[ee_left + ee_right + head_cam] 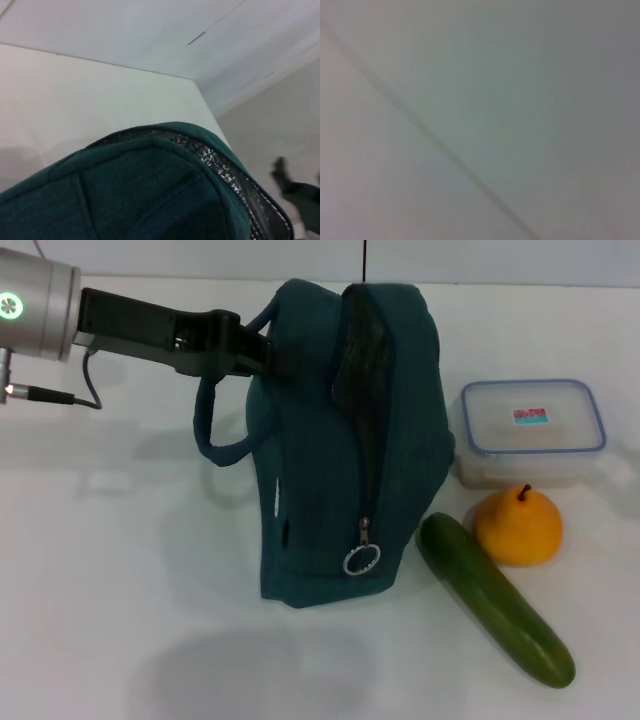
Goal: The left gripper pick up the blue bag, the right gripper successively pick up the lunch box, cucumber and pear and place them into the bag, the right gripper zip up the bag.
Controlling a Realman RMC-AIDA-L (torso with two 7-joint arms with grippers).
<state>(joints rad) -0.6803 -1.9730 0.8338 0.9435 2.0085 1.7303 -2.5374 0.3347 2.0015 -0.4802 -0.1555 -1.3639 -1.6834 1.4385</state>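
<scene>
The blue bag (340,440) is held upright near the middle of the white worktop (120,620), its zipper run open so the dark lining shows at the top; the silver ring pull (362,559) hangs low on the front. It is judged to be steadied this way so that its mouth is kept free for loading. The left gripper (262,352), reaching in from the worktop's left edge, is closed on the fabric at the bag's upper left. Toward the right edge lie the lunch box (533,430), pear (518,526) and cucumber (495,598), all outside the bag. The right gripper is seen only as a blur at the right edge of the left wrist view.
</scene>
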